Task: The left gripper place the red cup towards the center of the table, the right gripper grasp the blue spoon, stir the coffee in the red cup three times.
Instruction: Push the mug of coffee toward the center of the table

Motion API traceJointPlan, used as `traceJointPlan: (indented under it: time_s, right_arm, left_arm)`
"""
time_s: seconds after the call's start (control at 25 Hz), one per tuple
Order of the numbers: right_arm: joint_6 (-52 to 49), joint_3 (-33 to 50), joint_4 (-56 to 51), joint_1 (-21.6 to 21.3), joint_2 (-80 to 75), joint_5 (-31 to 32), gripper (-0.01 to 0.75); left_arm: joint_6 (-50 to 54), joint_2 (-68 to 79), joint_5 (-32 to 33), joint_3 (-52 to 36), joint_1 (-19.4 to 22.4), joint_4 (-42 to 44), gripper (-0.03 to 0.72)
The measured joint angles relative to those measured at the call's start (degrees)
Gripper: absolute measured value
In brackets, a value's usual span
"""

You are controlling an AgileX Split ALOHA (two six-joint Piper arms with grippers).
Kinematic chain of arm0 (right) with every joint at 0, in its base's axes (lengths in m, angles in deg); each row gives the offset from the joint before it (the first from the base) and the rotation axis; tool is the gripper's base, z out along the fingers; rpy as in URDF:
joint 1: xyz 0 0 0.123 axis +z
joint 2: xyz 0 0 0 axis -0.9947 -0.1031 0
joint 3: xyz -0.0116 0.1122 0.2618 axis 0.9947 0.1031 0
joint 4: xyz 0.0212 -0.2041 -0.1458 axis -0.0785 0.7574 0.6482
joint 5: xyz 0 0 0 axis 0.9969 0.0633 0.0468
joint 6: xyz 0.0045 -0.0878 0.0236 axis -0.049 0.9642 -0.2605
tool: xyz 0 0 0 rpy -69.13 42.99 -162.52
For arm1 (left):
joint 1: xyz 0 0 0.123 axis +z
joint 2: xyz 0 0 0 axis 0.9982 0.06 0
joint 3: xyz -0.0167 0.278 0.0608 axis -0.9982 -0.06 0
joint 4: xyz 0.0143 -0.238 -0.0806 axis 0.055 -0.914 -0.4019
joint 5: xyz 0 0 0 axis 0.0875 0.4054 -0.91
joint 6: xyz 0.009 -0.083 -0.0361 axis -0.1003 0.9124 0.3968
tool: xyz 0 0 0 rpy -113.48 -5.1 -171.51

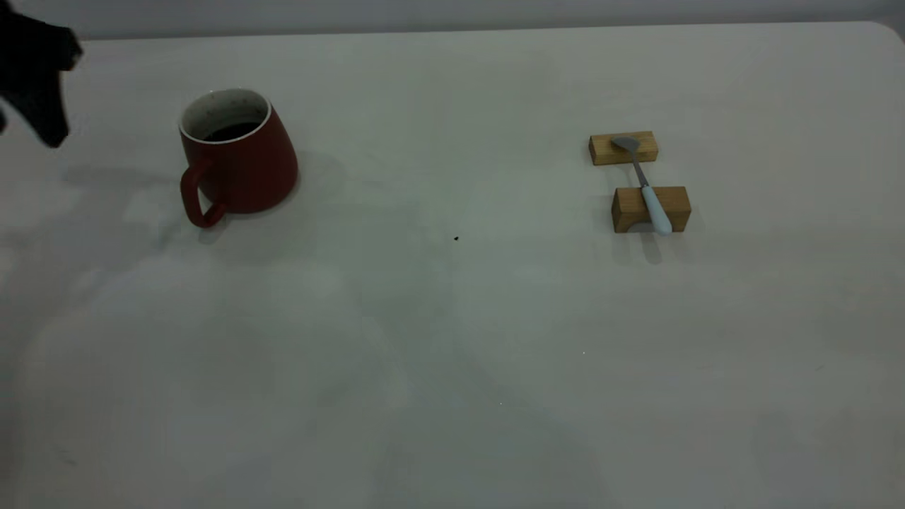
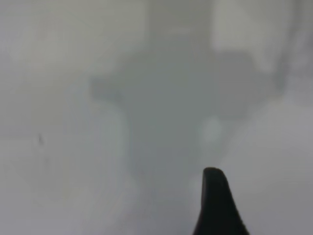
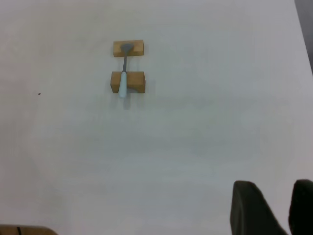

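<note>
The red cup [image 1: 237, 159] stands upright on the left part of the table [image 1: 452, 353], its handle toward the front, with dark coffee [image 1: 230, 131] inside. My left gripper [image 1: 32, 106] hangs open at the far left edge, well left of the cup and touching nothing; only one finger [image 2: 217, 205] shows in the left wrist view. The blue spoon [image 1: 647, 187] lies across two wooden blocks on the right, bowl on the far one. In the right wrist view the blue spoon [image 3: 124, 73] lies far from my right gripper [image 3: 283, 196], whose fingers stand close together, holding nothing.
Two tan wooden blocks [image 1: 623, 148] [image 1: 650, 208] carry the spoon. A tiny dark speck [image 1: 455, 238] lies near the table's middle. The table's rounded corner [image 1: 884, 32] is at the back right. A brown edge [image 3: 19, 230] shows in a corner of the right wrist view.
</note>
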Motion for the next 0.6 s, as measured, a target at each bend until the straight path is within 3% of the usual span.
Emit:
traceJointPlan:
  time_s: [0.24,0.44,0.6]
  right_arm:
    - [0.00,0.00,0.00,0.00,0.00,0.00,0.237]
    - [0.00,0.00,0.00,0.00,0.00,0.00,0.237]
    - [0.00,0.00,0.00,0.00,0.00,0.00,0.237]
  left_arm:
    - [-28.05,6.44,1.89,10.56,0.00,0.00,0.551]
    - [-54.82,8.08,-1.42,11.67,0.00,-3.36,0.551]
    - [-65.45,10.48,-3.11,11.67,0.00,-4.09,0.551]
